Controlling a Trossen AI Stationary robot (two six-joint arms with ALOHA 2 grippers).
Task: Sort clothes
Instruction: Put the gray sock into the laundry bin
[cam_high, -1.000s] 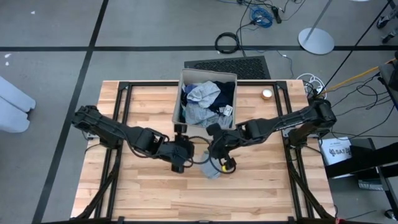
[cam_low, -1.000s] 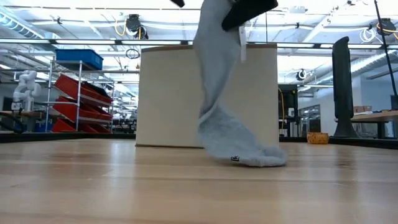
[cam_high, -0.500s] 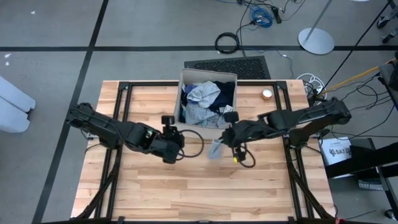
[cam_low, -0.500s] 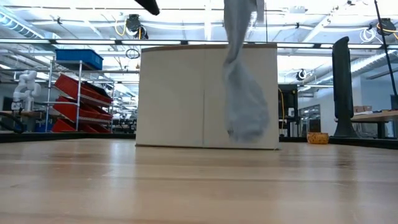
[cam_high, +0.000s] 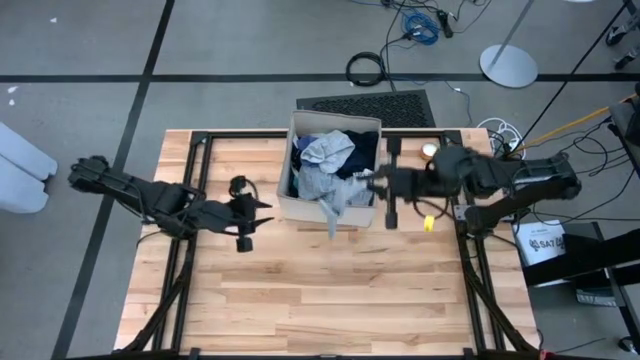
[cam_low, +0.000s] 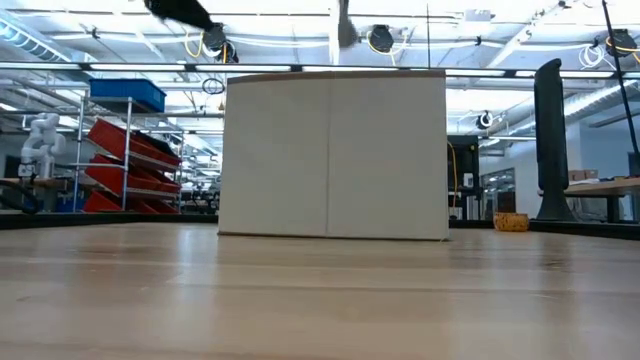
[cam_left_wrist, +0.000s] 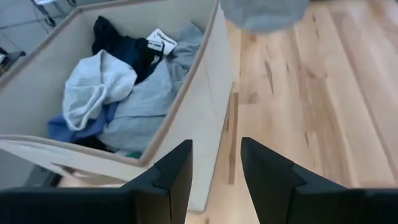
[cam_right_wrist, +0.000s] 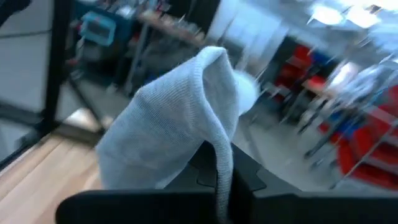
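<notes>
The beige fabric box stands at the table's far middle and holds clothes: a white-grey piece, a grey one and dark navy ones. My right gripper is shut on a light grey sock beside the box's near right corner, up above rim height. My left gripper stands open and free to the left of the box, with the sock ahead of it. In the low view only the sock's lower tip shows, above the box. My right gripper pinches the sock between its two fingers at a fold near one end; the cloth bulges up over the fingers and falls down one side. The fingers lie level and point toward the table's left. The sock hangs slack below them, clear of the table.
A small round roll lies at the far right of the table, and a small yellow thing is fixed to my right arm. Bare wood fills the table's near half. Black frame rails run along the table's sides.
My right gripper has risen and gone toward the box, tipping from pointing down to level. It has lifted the sock, whose foot lay on the table, fully clear, and the sock now hangs above the box's rim height. My left gripper has drawn back toward the table's left edge, still open.
</notes>
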